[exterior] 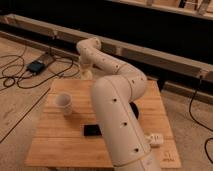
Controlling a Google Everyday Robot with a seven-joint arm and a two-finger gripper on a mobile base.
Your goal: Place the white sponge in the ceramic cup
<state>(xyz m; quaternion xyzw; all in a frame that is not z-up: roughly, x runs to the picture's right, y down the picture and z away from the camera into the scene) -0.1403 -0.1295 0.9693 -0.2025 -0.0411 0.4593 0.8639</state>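
Observation:
The ceramic cup [64, 103] is small, white and handleless, and stands upright on the left part of the wooden table [60, 145]. My white arm rises from the lower right and bends over the table's far left. My gripper [86, 74] hangs down from the wrist near the table's far edge, beyond the cup and a little to its right, well apart from it. A pale shape shows at the gripper's tip. I cannot tell whether that is the white sponge. No sponge shows anywhere else on the table.
A dark round plate [135, 111] lies mostly hidden behind my arm. A small flat black object [92, 131] lies in front of the cup. A white labelled object [156, 139] lies at the right front. Cables and a dark box [36, 66] lie on the floor at left.

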